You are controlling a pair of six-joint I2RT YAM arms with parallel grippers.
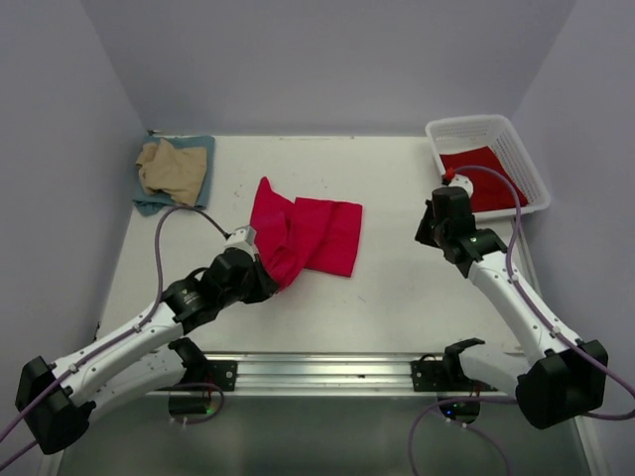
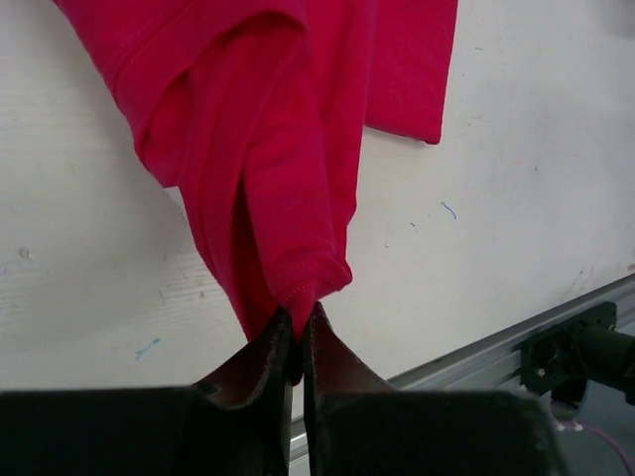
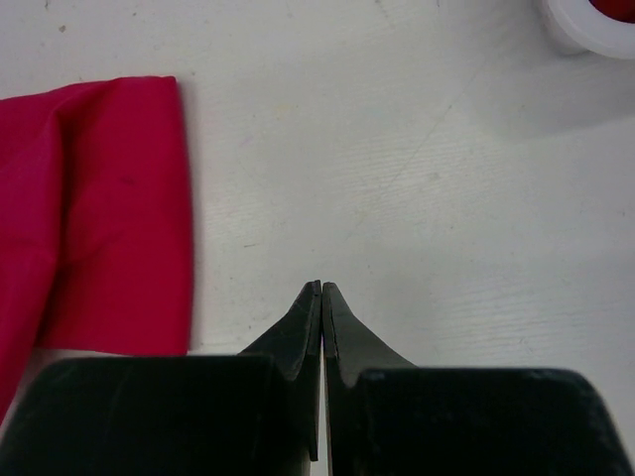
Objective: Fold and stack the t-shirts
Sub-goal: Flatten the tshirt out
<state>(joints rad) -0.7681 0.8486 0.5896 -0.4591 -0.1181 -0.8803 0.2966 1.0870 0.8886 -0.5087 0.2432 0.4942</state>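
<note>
A red shirt is being worked in the middle of the table. A bunched edge on its near-left side is being clamped between the shut jaws of the left gripper. The gripped part is being held up in a loose peak, while the rest is lying to the right, doubled over into a rough rectangle. By the look of it, a fold is being made here and is not yet finished, since the edges are not lined up.

The right gripper is being held over bare table, right of the shirt and near the basket. Its jaws are pressed together on nothing.

Now the tally. A tan shirt is lying on a blue-grey shirt at the far-left corner. Both are rumpled rather than squared, so that pile is being judged a rough stack at best. A second red shirt is waiting in the basket at the far right. So one fold is to be closed, one shirt is to be fetched, and the stacking is being left for later.

The table is white and matt, with small scuffs and blue marks being shown in the left wrist view. It is being closed in on three sides by plain pale walls, and a metal rail is running along the near edge.
</note>
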